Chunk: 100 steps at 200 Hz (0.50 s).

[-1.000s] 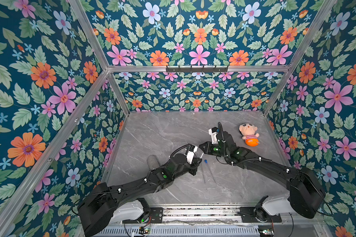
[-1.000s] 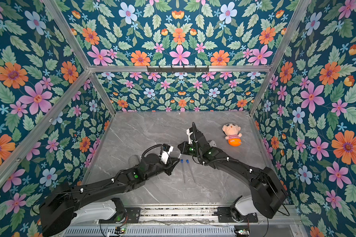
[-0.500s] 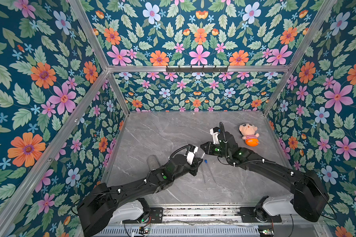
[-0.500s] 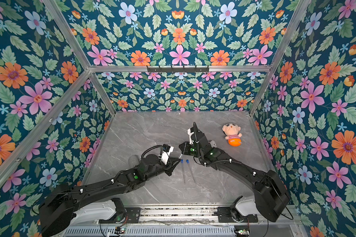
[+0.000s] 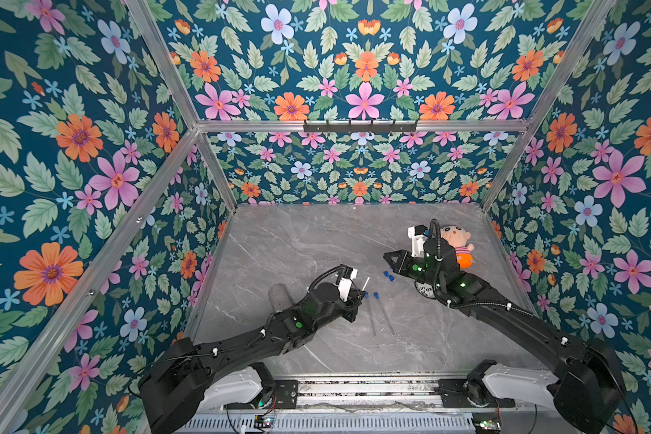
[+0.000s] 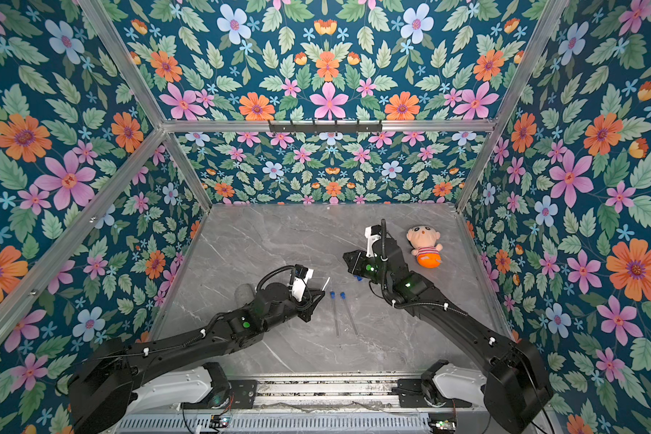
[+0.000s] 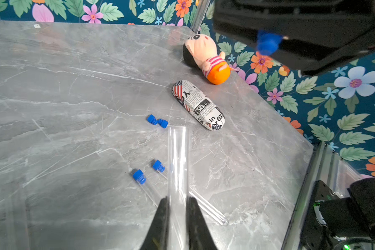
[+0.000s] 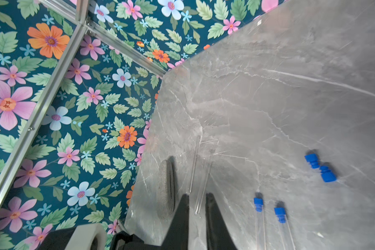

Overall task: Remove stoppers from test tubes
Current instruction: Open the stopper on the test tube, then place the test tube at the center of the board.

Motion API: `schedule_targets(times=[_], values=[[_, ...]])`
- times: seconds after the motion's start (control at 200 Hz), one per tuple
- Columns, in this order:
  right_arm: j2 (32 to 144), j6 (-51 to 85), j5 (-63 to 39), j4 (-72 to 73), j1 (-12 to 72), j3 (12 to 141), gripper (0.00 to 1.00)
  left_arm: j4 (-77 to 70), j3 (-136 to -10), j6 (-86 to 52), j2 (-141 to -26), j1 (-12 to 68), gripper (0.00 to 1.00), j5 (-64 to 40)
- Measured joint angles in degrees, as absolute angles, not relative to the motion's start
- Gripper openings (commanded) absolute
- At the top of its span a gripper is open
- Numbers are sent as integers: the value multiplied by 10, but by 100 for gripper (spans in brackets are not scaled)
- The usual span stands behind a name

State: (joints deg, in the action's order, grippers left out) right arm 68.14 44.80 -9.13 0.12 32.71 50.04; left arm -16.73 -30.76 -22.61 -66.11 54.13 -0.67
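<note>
My left gripper (image 7: 178, 199) is shut on a clear, uncapped test tube (image 7: 178, 155), which sticks out past its tips in both top views (image 5: 365, 282) (image 6: 326, 283). My right gripper (image 5: 386, 256) hangs farther forward and to the right. The left wrist view shows a blue stopper (image 7: 266, 43) pinched in it. That stopper is hidden in the right wrist view, around the right gripper (image 8: 197, 197). Two capped test tubes (image 5: 372, 315) (image 5: 386, 315) lie between the arms, with blue caps (image 8: 258, 203) (image 8: 279, 214). Two loose stoppers (image 7: 152, 119) (image 7: 163, 123) lie together. Two uncapped tubes (image 8: 193, 164) (image 8: 204, 184) lie beside the grey cylinder.
A grey speckled cylinder (image 5: 279, 300) lies by the left arm. A newsprint-patterned case (image 7: 198, 108) lies partly under the right arm, and a plush doll (image 6: 425, 248) sits behind it. Flowered walls close in the marble table (image 5: 297, 244) on three sides.
My right gripper has moved forward and to the right, away from the left gripper. The left arm and its tube have barely moved.
</note>
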Motion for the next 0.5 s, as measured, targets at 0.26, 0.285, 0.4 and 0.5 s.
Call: schedule_targets(times=[0.26, 0.285, 0.4, 0.5], values=[[628, 409, -33, -70, 320, 481, 0, -84, -361, -259, -692, 505, 13, 39], [624, 403, -27, -76, 320, 477, 0, -74, -370, -266, -702, 501, 13, 44], [608, 389, -7, -101, 320, 458, 0, -32, -409, -284, -755, 479, 13, 56], [597, 387, 6, -115, 320, 442, 0, -3, -435, -290, -802, 465, 13, 62]])
